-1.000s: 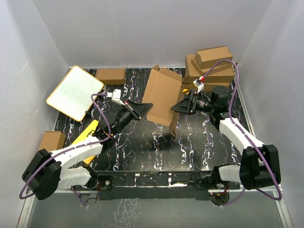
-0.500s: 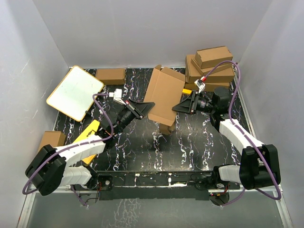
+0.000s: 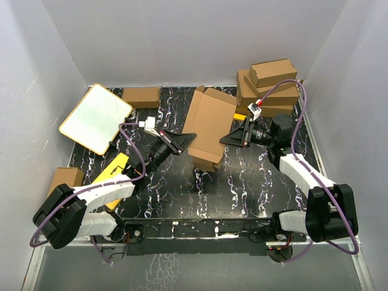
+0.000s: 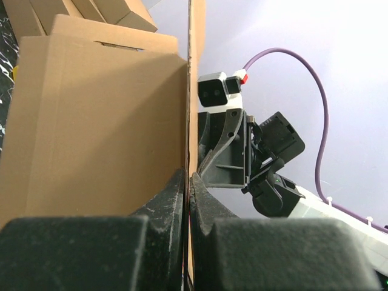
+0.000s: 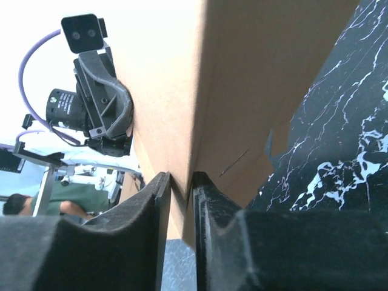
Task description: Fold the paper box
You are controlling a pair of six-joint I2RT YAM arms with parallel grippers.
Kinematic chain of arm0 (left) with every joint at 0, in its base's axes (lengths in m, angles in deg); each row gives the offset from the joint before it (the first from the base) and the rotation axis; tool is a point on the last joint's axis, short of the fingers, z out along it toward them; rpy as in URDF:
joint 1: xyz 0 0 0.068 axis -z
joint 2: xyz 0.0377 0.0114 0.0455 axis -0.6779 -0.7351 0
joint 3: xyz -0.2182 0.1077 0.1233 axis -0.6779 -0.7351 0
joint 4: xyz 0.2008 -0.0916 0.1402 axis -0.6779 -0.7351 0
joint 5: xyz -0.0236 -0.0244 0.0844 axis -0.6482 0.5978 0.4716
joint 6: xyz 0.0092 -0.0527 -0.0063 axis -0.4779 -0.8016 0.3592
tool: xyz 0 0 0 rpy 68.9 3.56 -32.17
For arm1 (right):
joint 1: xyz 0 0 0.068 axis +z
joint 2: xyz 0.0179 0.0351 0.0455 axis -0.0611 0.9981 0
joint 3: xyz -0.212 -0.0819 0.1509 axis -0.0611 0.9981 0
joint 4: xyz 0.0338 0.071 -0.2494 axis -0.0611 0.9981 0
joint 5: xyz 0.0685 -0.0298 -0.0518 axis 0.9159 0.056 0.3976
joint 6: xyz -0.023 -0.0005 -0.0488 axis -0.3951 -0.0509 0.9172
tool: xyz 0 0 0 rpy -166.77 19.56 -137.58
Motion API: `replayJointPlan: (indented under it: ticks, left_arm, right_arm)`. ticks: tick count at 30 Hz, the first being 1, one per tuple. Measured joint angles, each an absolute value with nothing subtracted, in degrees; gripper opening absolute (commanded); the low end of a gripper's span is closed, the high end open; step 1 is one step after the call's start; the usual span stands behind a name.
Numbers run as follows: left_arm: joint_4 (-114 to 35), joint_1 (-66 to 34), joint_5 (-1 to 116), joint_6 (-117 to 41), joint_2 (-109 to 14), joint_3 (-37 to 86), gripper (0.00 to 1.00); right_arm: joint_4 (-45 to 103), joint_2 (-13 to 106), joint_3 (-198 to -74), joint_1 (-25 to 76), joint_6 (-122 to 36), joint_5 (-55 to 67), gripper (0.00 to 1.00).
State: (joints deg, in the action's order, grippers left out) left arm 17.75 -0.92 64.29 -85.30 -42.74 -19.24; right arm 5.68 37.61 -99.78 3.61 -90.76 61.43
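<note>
We hold the paper box [image 3: 209, 124] upright at the centre of the top view, left pincer [image 3: 189, 137] clenched on a thin panel edge, right pincer [image 3: 225, 138] grasping a folded corner. Uneven pulling could tear or twist it loose. Whether its lower edge touches the bench [image 3: 242, 182] is hidden.

Box [image 3: 209, 124] blocks the middle
Stacked boxes [image 3: 270, 85] crowd the far right, board [image 3: 96, 117] the far left; tabletop [image 3: 242, 188] in front of the box lies open.

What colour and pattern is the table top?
Black with white marble veins; the table shows best in the top view.
</note>
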Motion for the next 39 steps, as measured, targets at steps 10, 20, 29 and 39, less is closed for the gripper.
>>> replayJointPlan:
  ticks: [10,20,29,39]
  left_arm:
    - [21.4,-0.8,61.6,-85.6,-44.5,-19.8,0.0]
    - [22.4,-0.8,56.5,-86.8,-47.6,-19.7,0.0]
    - [21.7,-0.8,53.5,-87.0,-48.0,-18.9,0.0]
    - [20.7,-0.8,52.4,-87.0,-48.7,-18.5,0.0]
  right_arm:
    - [4.9,37.6,-98.7,0.5,-91.0,61.6,0.42]
    - [3.8,37.6,-98.7,-4.5,-92.0,61.9,0.48]
    - [4.2,39.3,-101.2,-7.6,-90.3,62.5,0.48]
    - [5.8,41.1,-103.1,-7.8,-87.7,63.1,0.13]
